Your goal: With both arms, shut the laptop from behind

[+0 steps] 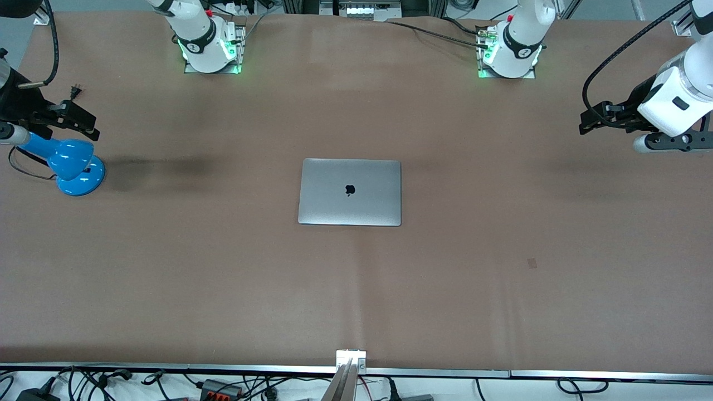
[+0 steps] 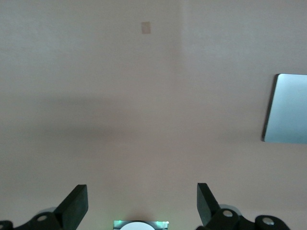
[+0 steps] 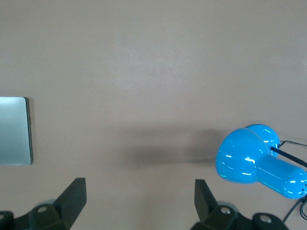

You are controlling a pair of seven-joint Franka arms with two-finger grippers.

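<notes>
The laptop (image 1: 350, 192) lies shut and flat at mid-table, silver-grey lid up with a black apple logo (image 1: 350, 190); no other writing is readable. The left gripper (image 1: 595, 120) waits over the table's left-arm end, fingers spread apart and empty. The right gripper (image 1: 75, 118) hangs above a blue lamp (image 1: 75, 164), likewise spread; its wrist view shows the lamp's (image 3: 256, 160) glossy shade.

White jointed arms (image 1: 677, 89), dark bands, black cables, green-lit bases (image 1: 211, 55), black claws (image 1: 599, 117) on black mounts
</notes>
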